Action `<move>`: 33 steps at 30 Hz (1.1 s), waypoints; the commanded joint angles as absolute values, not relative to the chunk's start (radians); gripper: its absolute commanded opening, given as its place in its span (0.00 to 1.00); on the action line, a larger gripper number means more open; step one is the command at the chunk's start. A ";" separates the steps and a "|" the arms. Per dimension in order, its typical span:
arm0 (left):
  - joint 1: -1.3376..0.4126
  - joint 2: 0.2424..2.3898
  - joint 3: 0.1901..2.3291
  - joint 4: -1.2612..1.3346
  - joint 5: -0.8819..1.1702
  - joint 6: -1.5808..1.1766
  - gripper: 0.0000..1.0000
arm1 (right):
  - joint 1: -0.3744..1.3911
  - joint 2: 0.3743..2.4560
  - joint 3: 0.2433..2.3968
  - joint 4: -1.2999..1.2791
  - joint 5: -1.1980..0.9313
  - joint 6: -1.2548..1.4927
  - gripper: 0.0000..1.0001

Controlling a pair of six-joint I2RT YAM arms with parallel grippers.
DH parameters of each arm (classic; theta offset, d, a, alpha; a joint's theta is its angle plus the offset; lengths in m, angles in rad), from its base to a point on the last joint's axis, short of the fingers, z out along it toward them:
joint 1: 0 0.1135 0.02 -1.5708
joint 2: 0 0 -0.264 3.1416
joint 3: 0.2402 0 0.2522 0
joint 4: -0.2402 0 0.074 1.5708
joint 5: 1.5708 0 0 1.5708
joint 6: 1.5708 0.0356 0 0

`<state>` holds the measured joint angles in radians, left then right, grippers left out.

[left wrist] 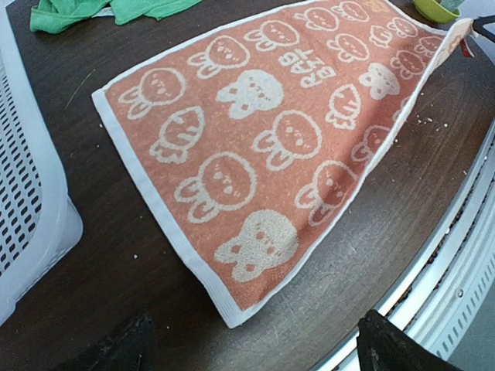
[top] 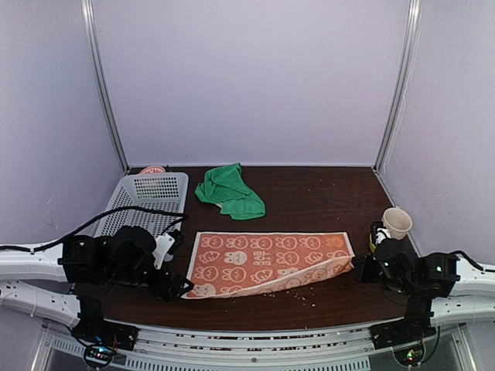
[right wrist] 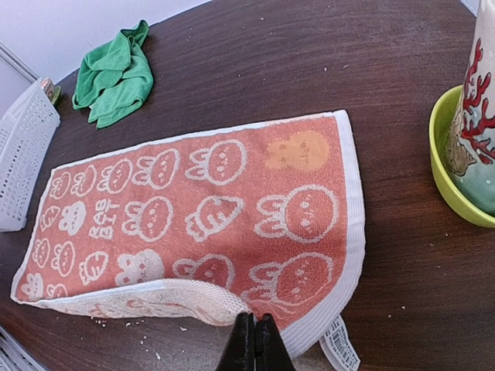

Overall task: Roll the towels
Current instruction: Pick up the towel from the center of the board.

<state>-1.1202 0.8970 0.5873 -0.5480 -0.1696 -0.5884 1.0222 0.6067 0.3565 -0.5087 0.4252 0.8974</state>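
Right in front of the arms the orange rabbit towel [top: 267, 263] lies spread lengthwise on the dark wooden table [top: 309, 201], white bunnies and carrots face up. It is mostly flat, but the near long edge by its right end is lifted and curled over. That edge leads straight to the right gripper [right wrist: 254, 340], whose fingers are pressed tight together, pinching the towel's border just beside a barcode tag [right wrist: 340, 348]. At the towel's other end the left gripper [top: 176, 284] hovers over the near corner with its fingers [left wrist: 131, 348] spread wide apart and nothing between them — the corner lies loose on the wood below. The green towel [top: 230, 191] sits in a crumpled heap beyond the rabbit towel's far edge, well apart from it and untouched. A white perforated basket [top: 147, 197] stands off the rabbit towel's far left corner. Past its right end there is a cup [top: 397, 222] with a red coral pattern, standing in a yellow-green bowl [right wrist: 448, 170]. Pale crumbs dot the wood along the towel's near edge.
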 commanded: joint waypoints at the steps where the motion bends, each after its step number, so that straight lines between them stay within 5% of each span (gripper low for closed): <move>1: -1.129 0.904 0.591 -0.504 -0.142 -0.501 0.93 | 0.996 0.591 0.391 -0.512 0.408 0.907 0.00; 9: -1.234 1.075 0.667 -0.621 -0.316 -0.481 0.94 | 0.967 0.624 0.426 -0.503 0.390 0.870 0.00; 18: -1.239 1.291 0.757 -0.664 -0.414 -0.426 0.83 | 0.922 0.623 0.423 -0.479 0.350 0.842 0.00; 33: -1.278 1.365 0.801 -0.637 -0.260 -0.360 0.71 | 0.911 0.604 0.418 -0.484 0.337 0.841 0.00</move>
<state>-1.2694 1.3430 0.7731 -0.6571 -0.3168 -0.3832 0.9176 0.6117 0.4015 -0.4969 0.3351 0.8467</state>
